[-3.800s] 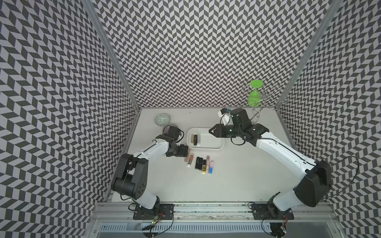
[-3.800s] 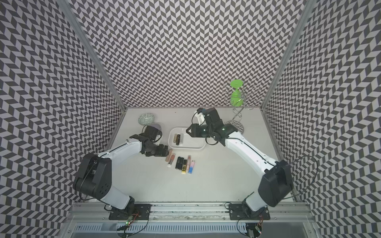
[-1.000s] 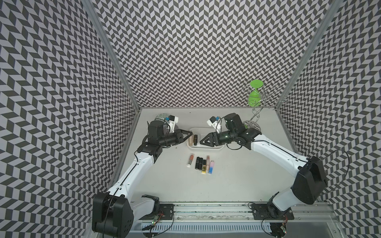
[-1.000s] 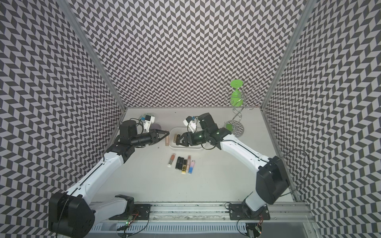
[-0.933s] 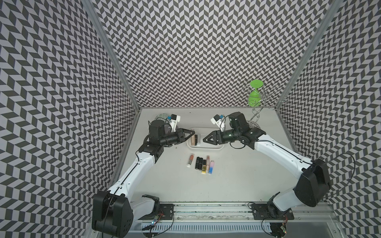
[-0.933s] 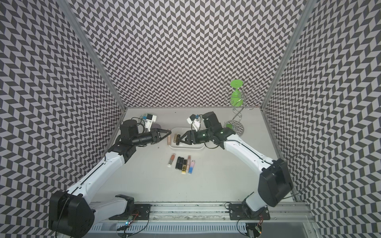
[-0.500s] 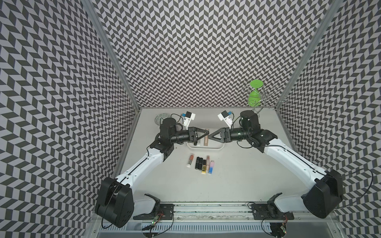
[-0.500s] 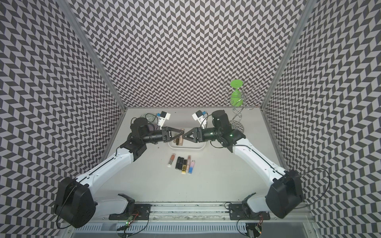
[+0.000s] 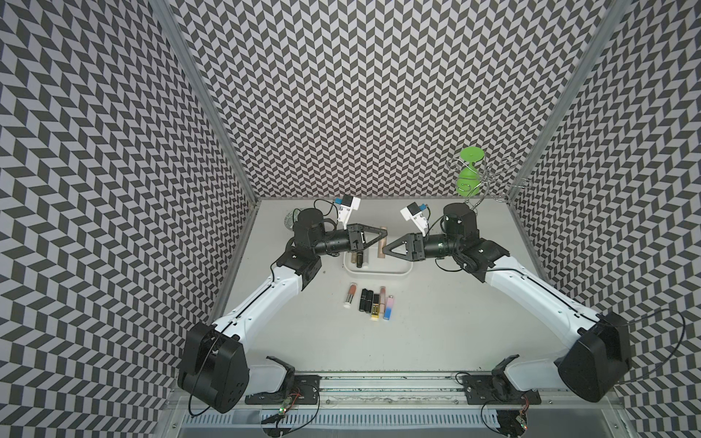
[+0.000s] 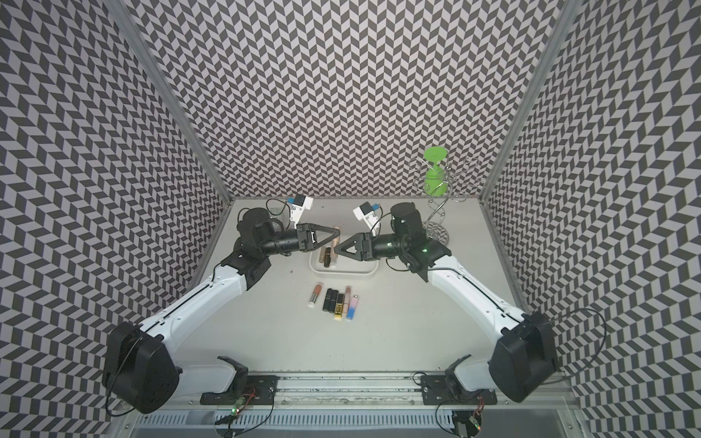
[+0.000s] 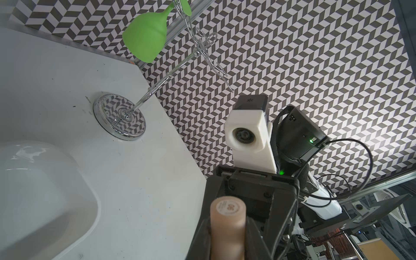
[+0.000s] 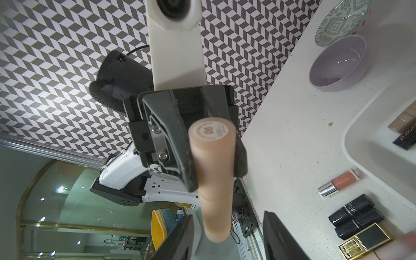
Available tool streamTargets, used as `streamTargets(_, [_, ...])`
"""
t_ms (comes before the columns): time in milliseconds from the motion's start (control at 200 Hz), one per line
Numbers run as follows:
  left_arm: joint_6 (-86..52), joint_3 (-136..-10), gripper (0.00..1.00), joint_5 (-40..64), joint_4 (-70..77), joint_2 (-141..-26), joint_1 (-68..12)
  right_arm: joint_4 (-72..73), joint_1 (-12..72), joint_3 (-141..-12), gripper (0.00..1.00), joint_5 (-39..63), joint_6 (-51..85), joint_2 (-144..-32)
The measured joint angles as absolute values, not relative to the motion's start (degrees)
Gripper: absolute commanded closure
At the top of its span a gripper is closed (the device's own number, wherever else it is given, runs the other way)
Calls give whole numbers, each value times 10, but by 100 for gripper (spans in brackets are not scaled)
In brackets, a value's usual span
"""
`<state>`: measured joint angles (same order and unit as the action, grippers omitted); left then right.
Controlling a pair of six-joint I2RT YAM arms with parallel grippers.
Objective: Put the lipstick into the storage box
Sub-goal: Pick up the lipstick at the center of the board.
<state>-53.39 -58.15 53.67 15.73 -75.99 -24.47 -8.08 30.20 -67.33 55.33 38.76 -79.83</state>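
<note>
Black-and-white chevron walls (image 9: 341,94) enclose a pale grey tabletop (image 9: 436,333) on three sides, evenly lit.

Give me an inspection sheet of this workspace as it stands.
Surface: white table, a few dark specks.
Job's things: beige lipstick held in the air, not yet in the storage box; three tubes lie in the box; a row of lipsticks lies on the table in front of it.
Clutter: lilac bowl, green-patterned bowl, chrome stand with a green cup.
Tools: left tool shut on the lipstick; right tool open, a finger on each side of the tube's free end, gaps showing.
Cables: black cable loops off the right arm's wrist.
Surroundings: chevron-patterned walls on three sides.
</note>
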Motion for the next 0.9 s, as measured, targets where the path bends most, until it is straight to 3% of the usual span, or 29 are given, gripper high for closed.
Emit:
streamTargets(175, [-537,-582,80,536,159,-760,-251,-35,303,-673,51,554,419,-798])
streamTargets(401, [-537,-582,80,530,164,-760,-259,-4,305,-673,63,554,450,-799])
streamTargets(736, [-541,-582,80,528,174,-760,-258,8,307,-673,66,554,460,-801])
streamTargets(901, [-541,-582,80,527,174,-760,-255,21,308,-673,74,554,462,-807])
